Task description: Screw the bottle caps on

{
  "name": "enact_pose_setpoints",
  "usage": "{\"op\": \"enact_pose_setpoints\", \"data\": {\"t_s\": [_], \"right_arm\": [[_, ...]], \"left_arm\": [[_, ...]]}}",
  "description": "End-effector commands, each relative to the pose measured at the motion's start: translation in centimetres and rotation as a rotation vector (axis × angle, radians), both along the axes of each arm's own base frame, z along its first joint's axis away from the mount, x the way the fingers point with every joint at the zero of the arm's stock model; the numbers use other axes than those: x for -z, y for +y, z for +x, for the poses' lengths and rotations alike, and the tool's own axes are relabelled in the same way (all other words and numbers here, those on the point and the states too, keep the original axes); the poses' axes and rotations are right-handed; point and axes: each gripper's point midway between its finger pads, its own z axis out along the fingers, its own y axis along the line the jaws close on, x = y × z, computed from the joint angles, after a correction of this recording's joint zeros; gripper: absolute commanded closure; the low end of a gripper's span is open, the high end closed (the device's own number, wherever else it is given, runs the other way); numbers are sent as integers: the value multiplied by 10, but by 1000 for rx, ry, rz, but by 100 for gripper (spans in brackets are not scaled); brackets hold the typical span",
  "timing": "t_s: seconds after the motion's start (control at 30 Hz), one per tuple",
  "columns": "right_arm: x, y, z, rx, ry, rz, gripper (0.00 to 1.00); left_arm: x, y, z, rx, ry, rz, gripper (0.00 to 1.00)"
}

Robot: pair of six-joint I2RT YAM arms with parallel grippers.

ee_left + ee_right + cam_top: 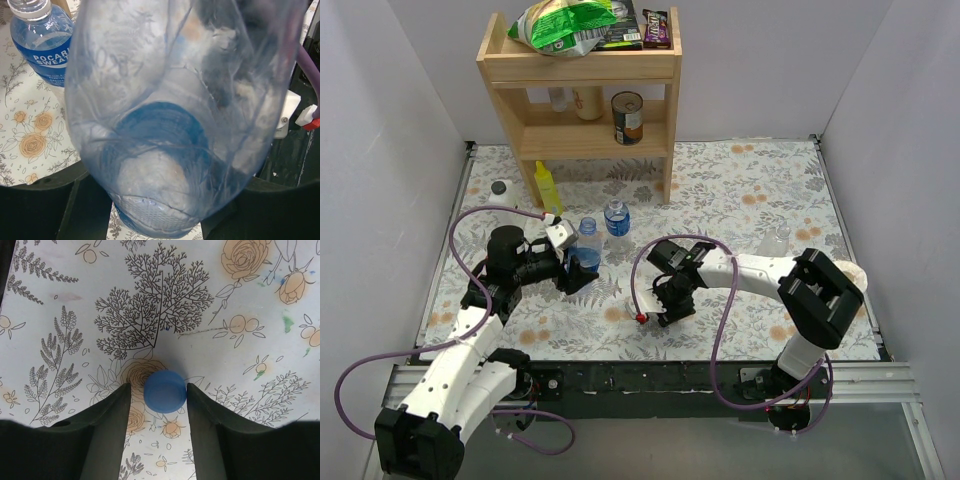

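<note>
- Right gripper (pixel 158 386) straddles 1 blue cap (pixel 165 391) flat on the tablecloth (pixel 240 310), jaws apart, not yet clamped.
- Left gripper (pixel 578 268) clamps the bottle (pixel 165 125), leftward of that cap.

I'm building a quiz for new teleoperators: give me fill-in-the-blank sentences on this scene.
The ____ end effector holds a clear bottle.
The cap between the right end effector's fingers is coloured ____.
The green bag lies on ____ of the wooden shelf.
Missing: left; blue; top.
</note>
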Motion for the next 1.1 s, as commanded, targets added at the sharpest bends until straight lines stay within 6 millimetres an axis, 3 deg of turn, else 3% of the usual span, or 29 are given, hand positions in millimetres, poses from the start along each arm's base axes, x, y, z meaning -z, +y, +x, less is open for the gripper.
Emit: {"op": "enact_pose_setpoints", "data": {"t_s": [0.0, 0.13, 0.33, 0.37, 0.47, 0.5, 0.57, 0.6, 0.7, 0.73, 0.83, 0.93, 1.07], "right_arm": [[6, 0, 1, -8, -12, -8, 45], [7, 0, 2, -7, -15, -12, 47], [-2, 5, 8, 29, -34, 1, 58], [-15, 12, 15, 43, -49, 22, 62], [-55, 9, 13, 122, 38, 40, 66], [-89, 22, 21, 157, 34, 104, 66], [-125, 17, 17, 205, 105, 127, 67], [-161, 25, 23, 213, 84, 190, 66], [-202, 21, 13, 239, 123, 221, 66], [-228, 27, 13, 223, 108, 277, 66], [-265, 26, 11, 236, 95, 310, 66], [-278, 28, 3, 195, 66, 347, 63], [-269, 35, -11, 110, 56, 326, 63]], "left_arm": [[-1, 1, 4, -11, -23, -4, 100], [-1, 1, 5, -11, -24, -3, 100], [4, 0, 3, 10, -22, -1, 100], [7, -1, 1, 24, -20, 0, 100], [14, -5, -6, 95, -47, 11, 100], [23, -8, -8, 120, -29, 19, 100], [31, -13, -14, 182, -35, 28, 100], [35, -20, -20, 224, -26, 29, 100], [50, -30, -28, 295, -1, 48, 100], [57, -37, -36, 332, 10, 60, 100], [76, -43, -43, 371, 7, 128, 100], [76, -46, -42, 386, -36, 143, 100], [75, -47, -40, 396, -67, 155, 100]]}}
